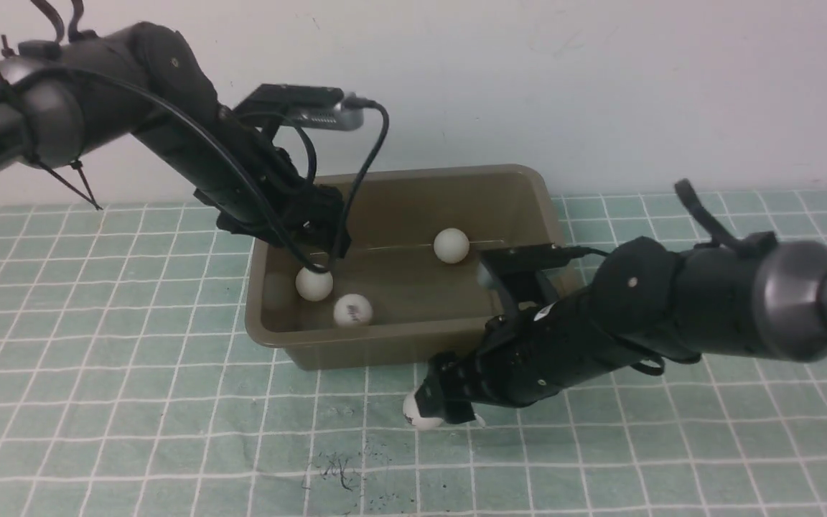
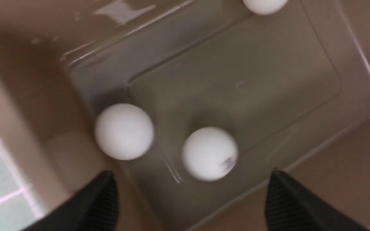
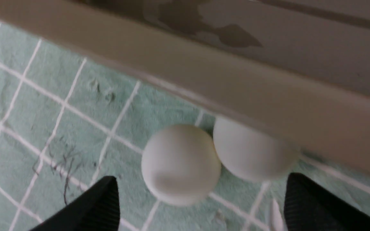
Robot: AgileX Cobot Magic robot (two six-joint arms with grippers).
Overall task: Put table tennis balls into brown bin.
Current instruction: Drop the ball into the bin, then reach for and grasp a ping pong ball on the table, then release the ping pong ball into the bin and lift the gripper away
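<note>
Five table tennis balls are in sight, with one brown bin (image 1: 413, 346) and two arms on the green gridded table (image 1: 133, 402). The left arm (image 1: 191, 143) reaches into the bin's left end, where the left jaws stand spread wide and hold nothing. Its two black fingertips (image 2: 103, 200) sit well apart. Two balls (image 2: 124, 131) (image 2: 209, 153) lie on the bin floor just ahead of them, touching neither. A third ball (image 1: 451, 245) rests farther right against the bin's far wall, making three inside. The right arm (image 1: 672, 301) slants down in front of the bin's near wall, with the right jaws also spread and pinching nothing. The other two balls (image 3: 180, 164) (image 3: 252, 154) lie on the table just ahead of them, touching each other. One of these is tucked under the bin's flared rim.
</note>
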